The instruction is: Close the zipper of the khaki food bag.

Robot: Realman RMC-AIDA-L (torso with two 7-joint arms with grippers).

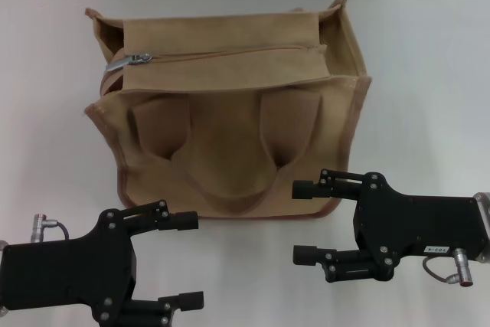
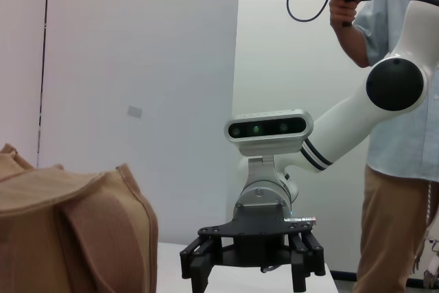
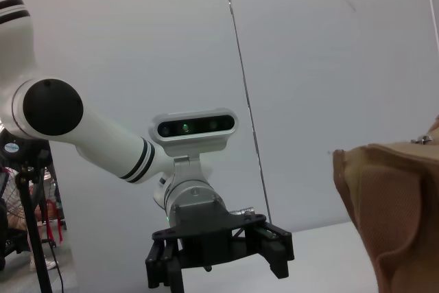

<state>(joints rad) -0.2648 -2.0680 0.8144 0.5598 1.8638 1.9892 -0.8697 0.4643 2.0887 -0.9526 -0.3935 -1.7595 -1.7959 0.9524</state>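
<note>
- Boxy tan canvas khaki food bag point(image 1: 230, 112) with two loop handles stands upright on the white table point(image 1: 429, 59), centred ahead of both arms.
- Long tan zipper point(image 1: 230, 55) crosses the top panel; small silver pull tab point(image 1: 138, 60) sits at its left end.
- Left gripper point(image 1: 181, 259): near the bag's front left corner, jaws released, touching nothing.
- Right gripper point(image 1: 305, 220): just before the bag's front right, jaws spread, empty.

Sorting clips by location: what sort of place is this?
Probably a robot lab or test room: plain white table, bare white walls, and a person holding a black device beside the robot.
</note>
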